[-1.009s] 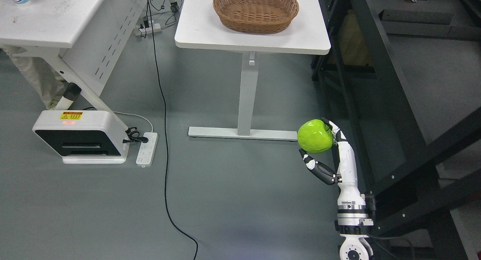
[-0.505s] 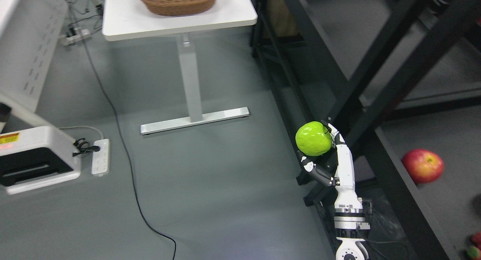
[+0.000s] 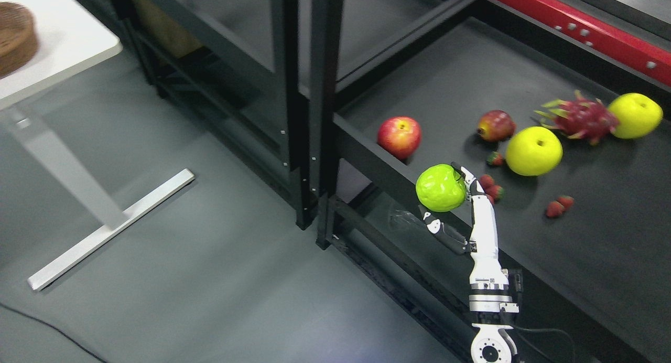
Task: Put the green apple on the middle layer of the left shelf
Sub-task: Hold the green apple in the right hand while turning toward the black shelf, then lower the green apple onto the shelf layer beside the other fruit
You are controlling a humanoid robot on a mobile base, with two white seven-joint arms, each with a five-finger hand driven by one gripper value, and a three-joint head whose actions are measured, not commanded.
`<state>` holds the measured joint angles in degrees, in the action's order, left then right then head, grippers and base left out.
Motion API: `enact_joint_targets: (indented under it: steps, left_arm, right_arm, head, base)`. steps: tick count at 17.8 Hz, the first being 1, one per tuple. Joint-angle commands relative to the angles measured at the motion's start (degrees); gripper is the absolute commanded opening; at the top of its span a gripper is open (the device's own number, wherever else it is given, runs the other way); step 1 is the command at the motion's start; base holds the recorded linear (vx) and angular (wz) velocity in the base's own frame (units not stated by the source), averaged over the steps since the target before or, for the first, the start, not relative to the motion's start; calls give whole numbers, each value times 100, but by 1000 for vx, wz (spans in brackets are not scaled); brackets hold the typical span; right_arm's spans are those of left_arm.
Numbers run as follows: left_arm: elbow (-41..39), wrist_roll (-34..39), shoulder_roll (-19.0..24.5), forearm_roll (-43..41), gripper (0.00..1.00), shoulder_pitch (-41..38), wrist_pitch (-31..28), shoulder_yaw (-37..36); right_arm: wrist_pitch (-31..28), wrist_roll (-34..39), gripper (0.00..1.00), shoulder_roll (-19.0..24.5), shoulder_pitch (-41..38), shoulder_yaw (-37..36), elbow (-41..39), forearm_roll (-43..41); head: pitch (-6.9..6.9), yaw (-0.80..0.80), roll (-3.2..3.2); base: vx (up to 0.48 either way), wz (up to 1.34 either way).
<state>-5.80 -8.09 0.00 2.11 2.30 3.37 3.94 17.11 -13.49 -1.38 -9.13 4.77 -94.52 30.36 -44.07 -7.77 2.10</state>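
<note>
**Green apple held at the shelf's front edge**

Nearest you, your right hand (image 3: 455,208) rises from the bottom edge, fingers (image 3: 444,234) wrapped around the green apple (image 3: 441,188), which sits over the front rail of the black shelf (image 3: 367,156). Beyond it on the shelf board lie strawberries (image 3: 556,205), a red apple (image 3: 399,137), two yellow apples (image 3: 533,150) and a dragon fruit (image 3: 576,117). Far left you see the white table (image 3: 63,43) with the basket (image 3: 14,36).
</note>
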Motion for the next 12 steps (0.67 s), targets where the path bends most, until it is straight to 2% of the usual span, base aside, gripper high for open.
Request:
enact_joint_targets:
  steps: [1,5,12]
  left_arm:
    - [0,0,100,0,100,-1,-3,2]
    - [0,0,100,0,100,-1,-3,2]
    - [0,0,100,0,100,-1,-12,2]
  right_arm:
    - [-24,21,1,-134,131,-231,91,14]
    - [-112,21,1,-204,350,-240,328,23]
    - [-269,126,1,-196,790,-161,548,49]
  head:
    - [0,0,0]
    - [0,0,0]
    - [0,0,0]
  base:
    - [10,-1020]
    - [37,-768]
    - [115,-513]
